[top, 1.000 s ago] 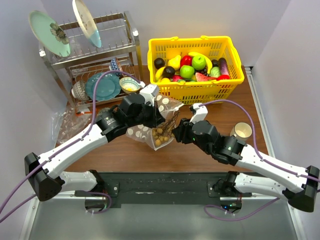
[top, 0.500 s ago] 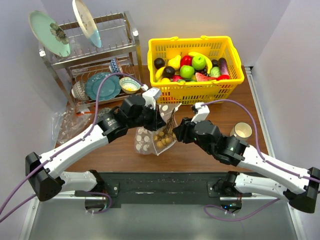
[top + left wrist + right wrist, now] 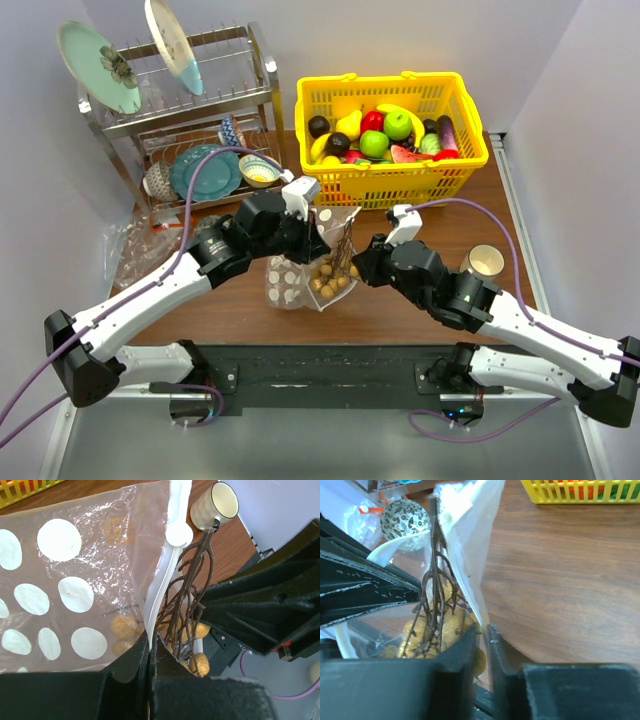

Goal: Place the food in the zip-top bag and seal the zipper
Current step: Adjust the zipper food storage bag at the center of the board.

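Note:
The zip-top bag (image 3: 292,280), clear film with white dots, stands upright between both arms. Its white zipper (image 3: 165,570) runs along the mouth. A cluster of tan-brown balls (image 3: 330,280) on brown twigs sits inside, and the twigs stick out of the mouth. My left gripper (image 3: 150,645) is shut on the bag's left mouth edge. My right gripper (image 3: 485,635) is around the right wall of the bag (image 3: 470,540), jaws close together, beside the cluster (image 3: 440,625). Two green apples (image 3: 398,124) (image 3: 374,143) and a red fruit (image 3: 372,120) lie in the basket.
The yellow basket (image 3: 455,150) stands at the back right with more toy fruit. A dish rack (image 3: 180,110) with plates and bowls fills the back left. A cream cup (image 3: 485,262) stands behind my right arm. Crumpled clear plastic (image 3: 130,250) lies at the left.
The bag has shifted slightly, and the cluster has sunk deeper into it. My right jaws have narrowed around the bag's right wall.

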`<state>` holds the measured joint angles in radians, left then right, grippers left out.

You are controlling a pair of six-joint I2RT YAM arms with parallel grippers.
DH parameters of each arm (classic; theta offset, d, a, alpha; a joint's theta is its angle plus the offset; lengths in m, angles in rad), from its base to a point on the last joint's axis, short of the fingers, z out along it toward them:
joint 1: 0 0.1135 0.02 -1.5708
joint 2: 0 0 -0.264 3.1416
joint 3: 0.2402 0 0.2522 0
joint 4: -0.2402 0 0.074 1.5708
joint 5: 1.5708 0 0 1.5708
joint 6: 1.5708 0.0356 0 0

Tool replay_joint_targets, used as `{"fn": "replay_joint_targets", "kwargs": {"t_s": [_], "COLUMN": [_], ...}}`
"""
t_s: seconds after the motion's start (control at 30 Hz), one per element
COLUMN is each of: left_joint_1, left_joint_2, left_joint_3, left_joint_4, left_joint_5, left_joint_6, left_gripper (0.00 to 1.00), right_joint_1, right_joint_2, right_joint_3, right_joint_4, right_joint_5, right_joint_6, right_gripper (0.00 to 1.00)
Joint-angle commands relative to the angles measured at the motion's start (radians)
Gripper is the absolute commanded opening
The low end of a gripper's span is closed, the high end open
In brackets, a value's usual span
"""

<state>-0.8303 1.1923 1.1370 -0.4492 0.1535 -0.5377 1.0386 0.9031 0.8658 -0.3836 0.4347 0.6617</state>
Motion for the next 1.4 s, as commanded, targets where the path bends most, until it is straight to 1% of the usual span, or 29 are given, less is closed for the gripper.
{"fn": "replay_joint_targets", "kwargs": {"t_s": [0.0, 0.07, 0.2, 0.23, 0.27, 0.33, 0.37, 0.43, 0.47, 0.5, 0.53, 0.57, 0.6, 0.63, 0.67, 0.7, 0.73, 0.77, 0.83, 0.9, 1.0, 1.07, 1.13, 1.17, 1.3, 1.33, 1.37], "left_joint_1": [0.007, 0.008, 0.008, 0.008, 0.01, 0.017, 0.02, 0.031, 0.033, 0.037, 0.039, 0.037, 0.037, 0.037, 0.039, 0.037, 0.037, 0.037, 0.036, 0.033, 0.034, 0.033, 0.033, 0.034, 0.037, 0.039, 0.042], "left_joint_2": [-0.023, -0.02, -0.028, -0.028, -0.03, -0.028, -0.026, -0.011, -0.002, 0.024, 0.038, 0.053, 0.081, 0.098, 0.114, 0.147, 0.162, 0.177, 0.207, 0.23, 0.256, 0.26, 0.254, 0.245, 0.182, 0.173, 0.165], "left_joint_3": [0.044, 0.044, 0.046, 0.049, 0.053, 0.059, 0.067, 0.078, 0.098, 0.116, 0.134, 0.174, 0.196, 0.22, 0.272, 0.296, 0.317, 0.352, 0.374, 0.418, 0.492, 0.52, 0.515, 0.504, 0.501, 0.503, 0.497], "left_joint_4": [0.018, 0.021, 0.029, 0.029, 0.026, 0.02, -0.003, -0.041, -0.098, -0.135, -0.172, -0.243, -0.279, -0.316, -0.389, -0.423, -0.48, -0.499, -0.523, -0.548, -0.637, -0.684, -0.68, -0.671, -0.652, -0.649, -0.646], "left_joint_5": [0.043, 0.055, 0.055, 0.055, 0.052, 0.046, 0.022, -0.021, -0.072, -0.101, -0.133, -0.202, -0.236, -0.273, -0.345, -0.377, -0.403, -0.437, -0.451, -0.495, -0.639, -0.719, -0.726, -0.718, -0.755, -0.761, -0.77], "left_joint_6": [0.013, 0.008, 0.001, -0.001, -0.002, -0.001, 0.001, 0.019, 0.028, 0.05, 0.062, 0.074, 0.096, 0.105, 0.114, 0.12, 0.128, 0.13, 0.136, 0.139, 0.142, 0.14, 0.139, 0.145, 0.166, 0.171, 0.173], "left_gripper": [0.0, 0.0, 0.0, 0.0, 0.0, 0.0, 0.0, 0.0, 0.0, 0.0, 0.0, 0.0, 0.0, 0.0, 0.0, 0.0, 0.0, 0.0, 0.0, 0.0, 0.0, 0.0, 0.0, 0.0, 0.0, 0.0, 0.0], "right_joint_1": [0.001, 0.001, 0.0, 0.001, 0.0, 0.0, 0.0, 0.0, 0.0, 0.0, 0.0, 0.0, 0.0, 0.0, 0.0, 0.001, 0.001, 0.001, 0.001, 0.001, 0.001, 0.0, 0.0, 0.0, -0.002, -0.003, -0.008], "right_joint_2": [0.003, 0.013, 0.051, 0.062, 0.069, 0.097, 0.103, 0.118, 0.126, 0.135, 0.149, 0.192, 0.213, 0.239, 0.278, 0.299, 0.315, 0.342, 0.358, 0.379, 0.364, 0.365, 0.396, 0.413, 0.431, 0.431, 0.431], "right_joint_3": [0.052, 0.055, 0.061, 0.062, 0.062, 0.068, 0.087, 0.119, 0.175, 0.214, 0.258, 0.362, 0.413, 0.459, 0.536, 0.567, 0.59, 0.616, 0.613, 0.633, 0.613, 0.56, 0.546, 0.555, 0.544, 0.535, 0.523], "right_joint_4": [0.014, 0.011, 0.006, 0.009, 0.012, 0.003, -0.011, -0.067, -0.107, -0.204, -0.263, -0.328, -0.448, -0.496, -0.535, -0.588, -0.601, -0.604, -0.568, -0.539, -0.471, -0.42, -0.365, -0.356, -0.279, -0.258, -0.238], "right_joint_5": [-0.002, -0.007, -0.027, -0.048, -0.057, -0.054, -0.047, -0.025, 0.022, 0.056, 0.088, 0.154, 0.174, 0.189, 0.2, 0.2, 0.194, 0.181, 0.119, 0.089, 0.075, 0.067, 0.02, -0.035, -0.097, -0.126, -0.16], "right_joint_6": [-0.007, -0.014, -0.024, -0.027, -0.033, -0.03, -0.019, -0.014, -0.002, -0.002, -0.004, -0.01, -0.011, -0.011, -0.01, -0.01, -0.01, -0.008, -0.019, -0.024, -0.04, -0.068, -0.077, -0.085, -0.091, -0.099, -0.103], "right_gripper": [0.36, 0.34, 0.33, 0.29, 0.17, 0.01, 0.0, 0.0, 0.0, 0.0, 0.0, 0.0, 0.0, 0.0, 0.0, 0.0, 0.0, 0.0, 0.0, 0.0, 0.0, 0.0, 0.0, 0.0, 0.0, 0.17, 0.26]}}
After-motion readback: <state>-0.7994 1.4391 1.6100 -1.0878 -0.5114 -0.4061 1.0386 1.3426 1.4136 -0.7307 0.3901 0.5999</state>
